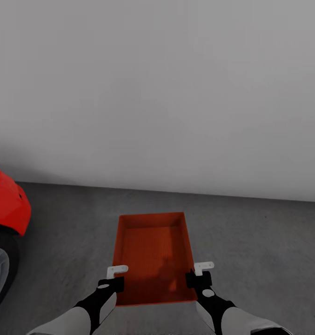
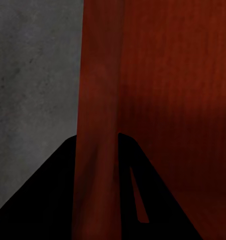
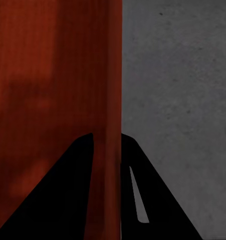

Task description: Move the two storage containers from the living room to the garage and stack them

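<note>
One orange-red storage container [image 1: 152, 253] is in front of me, open side up, over the dark grey concrete floor [image 1: 259, 242] of the garage. My left gripper [image 1: 116, 274] is shut on its left wall near the near corner. My right gripper [image 1: 201, 272] is shut on its right wall. In the left wrist view the dark fingers [image 2: 52, 190] straddle the container's wall [image 2: 97, 90]. The right wrist view shows the same grip, fingers [image 3: 153, 195] on either side of the wall [image 3: 110, 75]. I cannot tell whether the bin rests on the floor or hangs just above it. The second container is out of view.
A red car [image 1: 6, 204] with a dark wheel stands at the left edge, close to my left arm. A plain white-grey wall [image 1: 157, 93] rises a short way beyond the container. Bare concrete stretches to the right.
</note>
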{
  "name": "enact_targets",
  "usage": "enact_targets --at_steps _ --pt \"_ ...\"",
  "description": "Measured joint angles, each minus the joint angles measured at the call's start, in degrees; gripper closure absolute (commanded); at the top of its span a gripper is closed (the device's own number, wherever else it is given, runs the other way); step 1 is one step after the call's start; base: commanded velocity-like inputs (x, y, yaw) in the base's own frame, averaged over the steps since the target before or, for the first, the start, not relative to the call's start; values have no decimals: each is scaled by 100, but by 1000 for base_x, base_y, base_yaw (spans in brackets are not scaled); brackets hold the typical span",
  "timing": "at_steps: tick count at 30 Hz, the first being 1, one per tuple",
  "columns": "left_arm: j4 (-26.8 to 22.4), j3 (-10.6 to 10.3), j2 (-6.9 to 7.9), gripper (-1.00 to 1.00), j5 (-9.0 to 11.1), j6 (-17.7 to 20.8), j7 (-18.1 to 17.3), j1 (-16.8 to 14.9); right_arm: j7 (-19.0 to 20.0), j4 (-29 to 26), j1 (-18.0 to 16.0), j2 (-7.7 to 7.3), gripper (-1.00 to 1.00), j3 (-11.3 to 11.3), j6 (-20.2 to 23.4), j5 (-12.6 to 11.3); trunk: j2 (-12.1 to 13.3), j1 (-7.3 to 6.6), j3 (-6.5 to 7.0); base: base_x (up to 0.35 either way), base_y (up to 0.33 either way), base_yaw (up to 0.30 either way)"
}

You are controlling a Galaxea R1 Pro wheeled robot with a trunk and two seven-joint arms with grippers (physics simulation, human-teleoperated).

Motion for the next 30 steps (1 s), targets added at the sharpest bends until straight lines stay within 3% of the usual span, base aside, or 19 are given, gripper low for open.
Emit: enact_targets --at_steps 30 --pt "3 7 2 100 -8 -9 -6 -1 -3 4 0 2 100 8 -10 -9 -1 0 -221 0 0 0"
